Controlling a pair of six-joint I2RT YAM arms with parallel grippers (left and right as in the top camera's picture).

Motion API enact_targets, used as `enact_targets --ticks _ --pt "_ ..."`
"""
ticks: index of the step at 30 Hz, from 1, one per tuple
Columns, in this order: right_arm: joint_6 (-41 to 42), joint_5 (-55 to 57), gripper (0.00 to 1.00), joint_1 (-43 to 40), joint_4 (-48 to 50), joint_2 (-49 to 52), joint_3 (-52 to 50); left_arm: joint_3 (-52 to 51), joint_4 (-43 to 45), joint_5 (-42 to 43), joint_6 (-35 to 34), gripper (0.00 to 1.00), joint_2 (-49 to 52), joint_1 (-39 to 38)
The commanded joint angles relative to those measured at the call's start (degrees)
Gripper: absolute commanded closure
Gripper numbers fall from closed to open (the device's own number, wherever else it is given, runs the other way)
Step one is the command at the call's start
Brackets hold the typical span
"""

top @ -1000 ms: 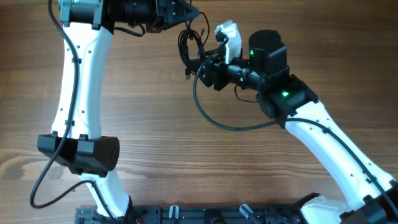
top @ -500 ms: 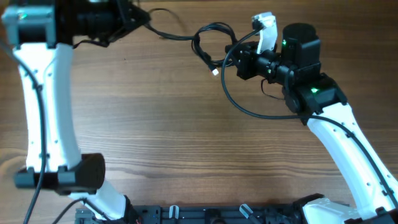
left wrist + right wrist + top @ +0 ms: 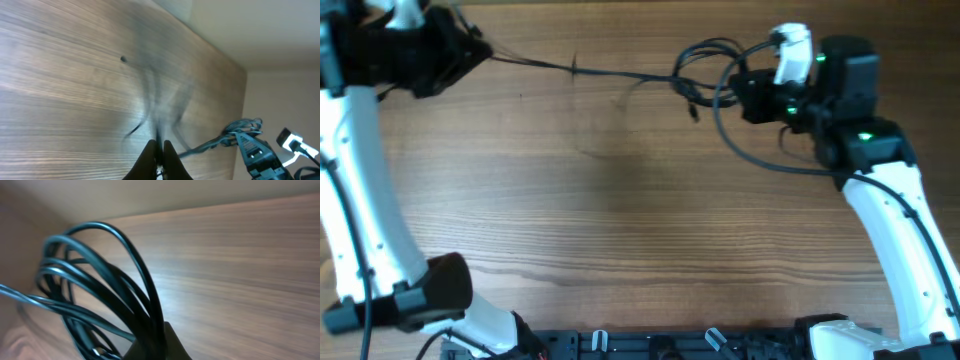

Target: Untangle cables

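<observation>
A thin black cable [image 3: 610, 74] is stretched taut across the far side of the table between my two grippers. My left gripper [image 3: 470, 50] at the far left is shut on one end of it; the blurred strand [image 3: 155, 107] runs from my shut fingers [image 3: 158, 150]. My right gripper [image 3: 735, 85] at the far right is shut on a bundle of cable loops [image 3: 705, 68]. In the right wrist view the black loops [image 3: 100, 280] arch up from my fingers [image 3: 155, 342]. A small plug [image 3: 694, 113] hangs below the bundle.
A thicker black wire [image 3: 760, 160] of the right arm loops over the wooden table [image 3: 620, 220]. A rack edge [image 3: 650, 345] runs along the near side. The right arm shows in the left wrist view [image 3: 255, 150].
My left gripper has swung far to the left and my right gripper to the right. The cable between them has been pulled out into a long straight strand.
</observation>
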Motion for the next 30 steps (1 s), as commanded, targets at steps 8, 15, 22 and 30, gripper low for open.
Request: enact_targets --ticks 8,15,22,30 --pt "-4.5 3.7 0.96 -10.0 -3.0 -1.4 0.5 0.8 -0.7 -5.6 2.9 0.96 -9.0 12.4" --pt "-2.7 -0.1 0.96 -2.5 -0.9 -4.0 0.6 0.8 5.0 -5.4 7.6 0.93 -8.1 -4.4" --pt "0.1 -0.1 0.96 0.2 -0.8 -11.9 1.0 0.4 4.0 -5.4 34.6 0.66 -2.5 -20.7" --pt "1.8 -3.7 0.96 0.2 -2.0 -18.8 1.0 0.3 4.0 7.0 48.4 0.55 7.9 -29.7"
